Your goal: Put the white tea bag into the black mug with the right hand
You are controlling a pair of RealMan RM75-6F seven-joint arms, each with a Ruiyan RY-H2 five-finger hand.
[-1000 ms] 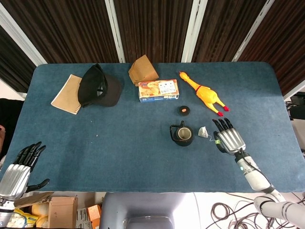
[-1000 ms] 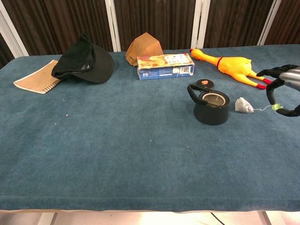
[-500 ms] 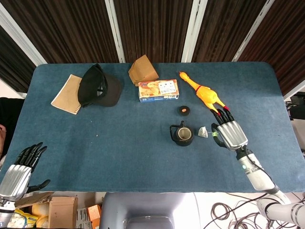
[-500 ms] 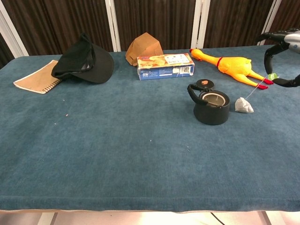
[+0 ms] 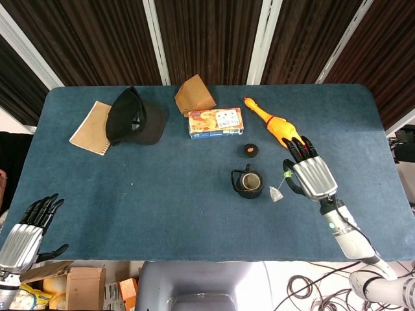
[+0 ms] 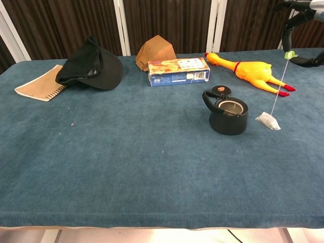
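The black mug [image 5: 248,183] [image 6: 229,114] stands right of the table's middle, its mouth open upward. My right hand [image 5: 311,177] [image 6: 301,10] is raised above the table to the mug's right, pinching the green tag of the white tea bag's string. The white tea bag [image 5: 277,194] [image 6: 268,121] hangs at the end of the taut string, at or just above the cloth right of the mug. My left hand [image 5: 23,232] shows only in the head view, off the table's near left corner, fingers spread and holding nothing.
A yellow rubber chicken [image 5: 276,126] [image 6: 250,69] lies behind the mug, with a small black round object [image 5: 250,150] beside it. A snack box [image 5: 216,122], a brown paper bag [image 5: 194,95], a black cap [image 5: 133,118] and a notebook [image 5: 93,127] sit along the far side.
My right hand has risen with the tag, pulling the string taut. The tea bag has shifted from lying beside the mug to hanging at the string's end.
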